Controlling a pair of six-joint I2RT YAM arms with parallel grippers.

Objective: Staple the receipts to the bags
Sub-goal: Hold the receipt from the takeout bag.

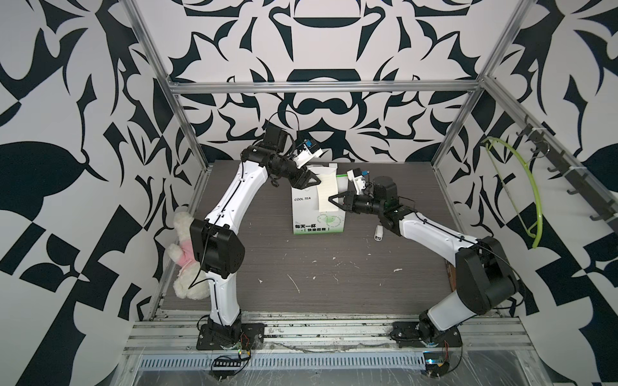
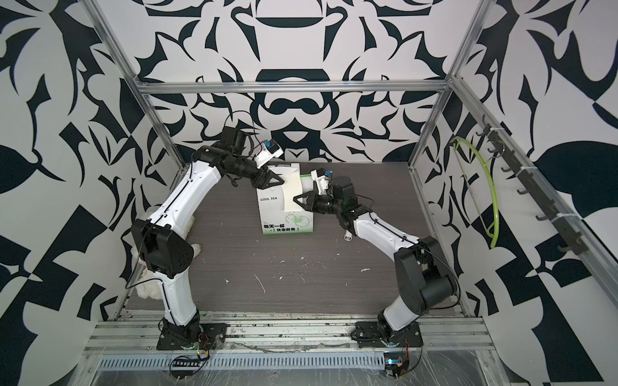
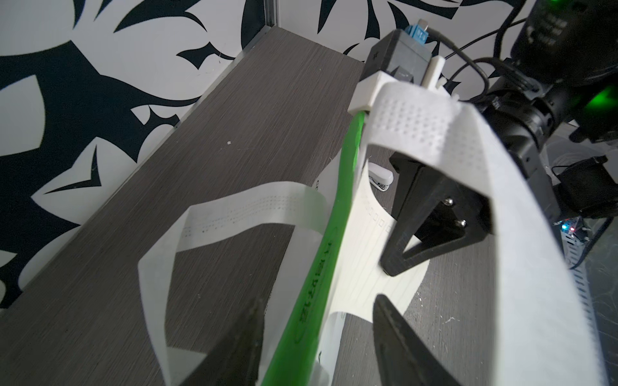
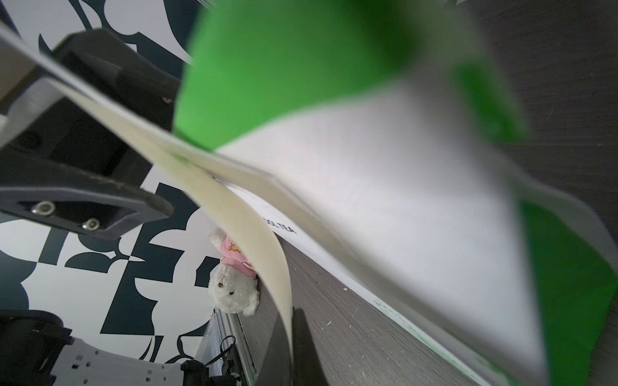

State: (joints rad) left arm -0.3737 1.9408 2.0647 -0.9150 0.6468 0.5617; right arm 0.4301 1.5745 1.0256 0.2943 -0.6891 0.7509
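Note:
The white bag with green base and "COOL TEA" print stands upright at the table's back middle. A cream receipt hangs against its upper front. My right gripper is shut on the receipt's lower edge; the slip runs between its closed fingers. My left gripper is at the bag's top left. It is open, with the bag's green top fold and the receipt in the gap of the left gripper. White loop handles arch above.
A small white stapler lies on the table right of the bag, under my right forearm. A white plush bear leans at the left edge. A green hanger hangs on the right wall's hook rail.

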